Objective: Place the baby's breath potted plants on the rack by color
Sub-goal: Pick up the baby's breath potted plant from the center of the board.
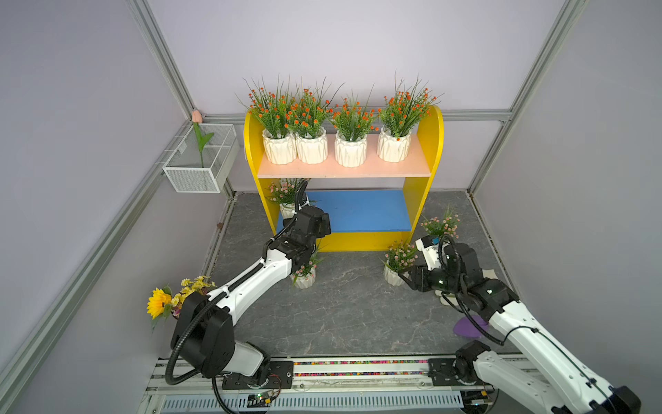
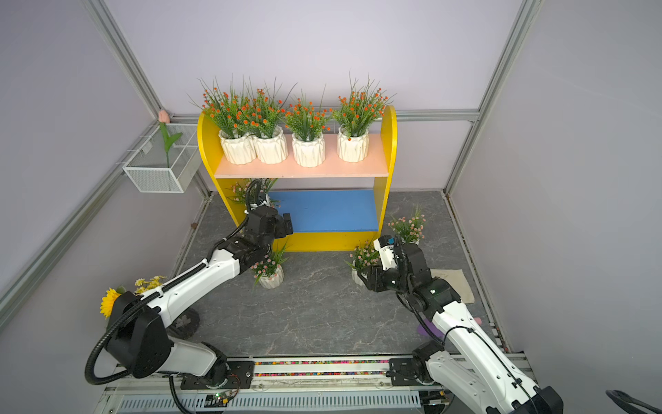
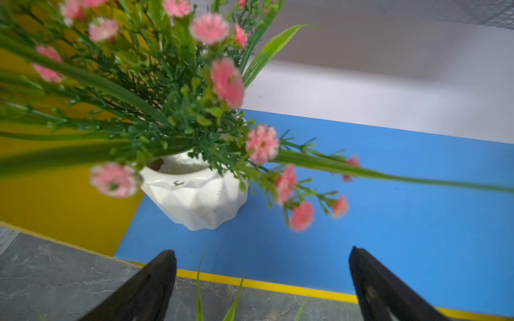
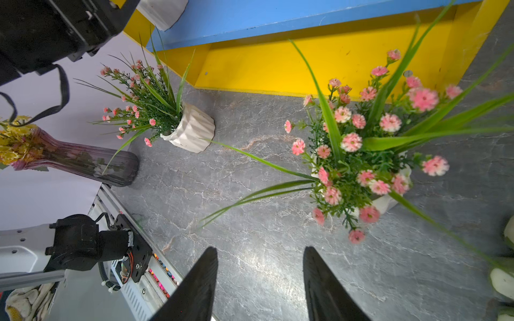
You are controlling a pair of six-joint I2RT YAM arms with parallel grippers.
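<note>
The left fingers [image 3: 155, 286], spread wide and empty, face a pink plant [image 3: 180, 111] in a white faceted pot [image 3: 194, 200] on the rack's [image 3: 55, 208] smooth blue board [image 3: 389, 194]. The right fingers [image 4: 200, 283], half parted, hold nothing near a second plant [image 4: 361, 155] on the veined grey tabletop [image 4: 172, 178].

Four plants [image 1: 351, 150] on rack [image 1: 417, 200] top, one below

The light is bright and even, from above, so in both top views shadows on the floor [image 1: 351, 315] are soft and the white pots [image 1: 350, 153] on the top board [image 1: 344, 170] glare a little. In my left wrist view the pink blossoms [image 3: 226, 82] close to the lens are blurred, and the fingers [image 3: 155, 286] of my left claw [image 3: 262, 250] are dark and unsharp. In the right wrist view the nearest blossoms [image 4: 422, 98] are sharper.
</note>
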